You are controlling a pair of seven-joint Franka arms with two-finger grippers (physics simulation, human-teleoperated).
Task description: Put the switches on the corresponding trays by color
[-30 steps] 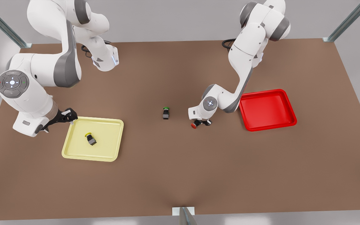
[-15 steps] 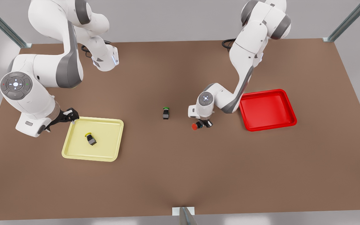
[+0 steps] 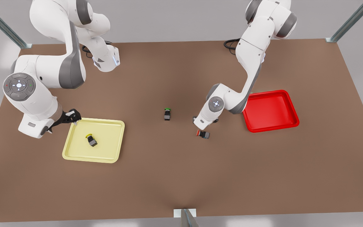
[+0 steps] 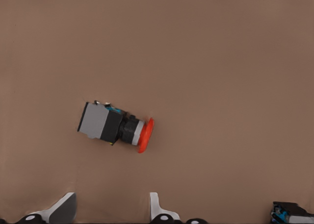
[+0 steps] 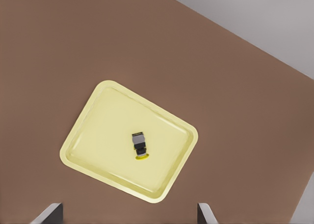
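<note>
The small red-capped, dark-bodied push-button switch point(image 3: 203, 134) now lies on its side on the brown table point(image 3: 181, 176), well short of the bright red square plastic tray point(image 3: 270, 110). 0.5 s ago it sat between the left gripper point(image 3: 204, 123) fingers; now those fingers point(image 4: 158, 204) stand apart, empty, above it: a drop, needing regrasp. The yellow-capped switch point(image 3: 91, 140) stays inside the pale yellow tray point(image 3: 71, 151); the right gripper point(image 3: 72, 117) waits wide open at its corner

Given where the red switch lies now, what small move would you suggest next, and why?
Probably lower the open left gripper straight onto the red switch: it lies on its side on the table, outside the red tray, between the fingers' line.
</note>
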